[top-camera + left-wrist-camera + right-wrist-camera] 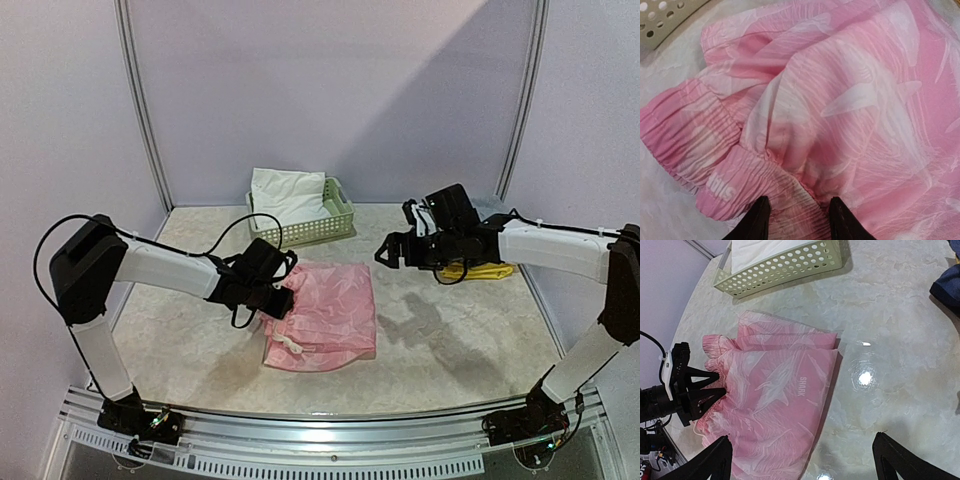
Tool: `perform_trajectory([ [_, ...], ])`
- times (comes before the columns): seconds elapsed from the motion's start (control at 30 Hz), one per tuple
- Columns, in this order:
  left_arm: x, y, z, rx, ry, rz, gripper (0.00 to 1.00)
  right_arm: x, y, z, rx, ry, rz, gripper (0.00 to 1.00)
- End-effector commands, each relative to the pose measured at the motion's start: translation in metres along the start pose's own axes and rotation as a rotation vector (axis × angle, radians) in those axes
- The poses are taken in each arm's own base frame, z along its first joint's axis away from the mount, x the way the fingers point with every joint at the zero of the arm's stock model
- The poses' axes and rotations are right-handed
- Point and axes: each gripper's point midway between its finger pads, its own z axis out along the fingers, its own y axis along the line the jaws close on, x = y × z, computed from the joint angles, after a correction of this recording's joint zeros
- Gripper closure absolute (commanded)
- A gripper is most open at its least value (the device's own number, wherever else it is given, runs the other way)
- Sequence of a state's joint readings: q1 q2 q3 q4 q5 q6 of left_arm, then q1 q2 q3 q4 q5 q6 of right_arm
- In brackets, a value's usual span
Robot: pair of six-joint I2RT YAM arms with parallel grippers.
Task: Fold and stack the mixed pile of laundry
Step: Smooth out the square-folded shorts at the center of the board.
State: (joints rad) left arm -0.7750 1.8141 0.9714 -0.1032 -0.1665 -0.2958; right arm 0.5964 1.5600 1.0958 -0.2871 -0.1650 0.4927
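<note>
The thin pink piece point(325, 310) lies flat mid-table, printed with white sharks, its white drawstring point(290, 343) at the near left. In the left wrist view its gathered waistband point(790, 195) runs between the fingers of my left gripper point(796, 220), whose jaws stand apart astride it. That gripper point(283, 295) sits at the garment's left edge. My right gripper point(392, 250) hovers wide open above the table to the right; in its own view, the gripper point(807, 460) frames the pink piece point(780, 390) from above. The white piece point(285, 195) rests in the basket.
The pale green lattice basket point(320, 232) stands at the back, just behind the pink piece. Folded yellow and dark blue clothes point(480, 270) lie at the right under the right arm. Grey walls close the back and sides.
</note>
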Motion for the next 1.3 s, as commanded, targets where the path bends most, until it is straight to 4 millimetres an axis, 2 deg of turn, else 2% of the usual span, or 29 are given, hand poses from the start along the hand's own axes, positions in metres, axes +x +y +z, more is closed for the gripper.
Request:
perform_trajectory([
  [0.0, 0.005, 0.016, -0.004, -0.017, -0.026, -0.051, 0.58, -0.004, -0.011, 0.006, 0.021, -0.026, 0.018, 0.01],
  [0.13, 0.015, 0.019, -0.004, -0.013, -0.023, -0.064, 0.59, -0.003, -0.012, 0.009, 0.018, -0.019, 0.030, 0.01],
  [0.37, 0.010, 0.014, -0.006, 0.036, -0.081, -0.080, 0.59, 0.005, -0.011, 0.016, -0.007, 0.013, 0.057, 0.01],
  [0.63, -0.006, 0.006, -0.049, 0.029, -0.177, -0.011, 0.58, 0.010, -0.002, 0.016, -0.064, 0.026, 0.066, 0.01],
  [0.77, -0.002, -0.004, -0.058, 0.026, -0.173, 0.044, 0.58, 0.012, -0.006, 0.015, -0.053, 0.024, 0.079, 0.01],
  [1.27, 0.042, -0.002, -0.041, -0.006, -0.112, 0.040, 0.58, 0.018, -0.011, 0.012, -0.029, 0.034, 0.084, 0.01],
])
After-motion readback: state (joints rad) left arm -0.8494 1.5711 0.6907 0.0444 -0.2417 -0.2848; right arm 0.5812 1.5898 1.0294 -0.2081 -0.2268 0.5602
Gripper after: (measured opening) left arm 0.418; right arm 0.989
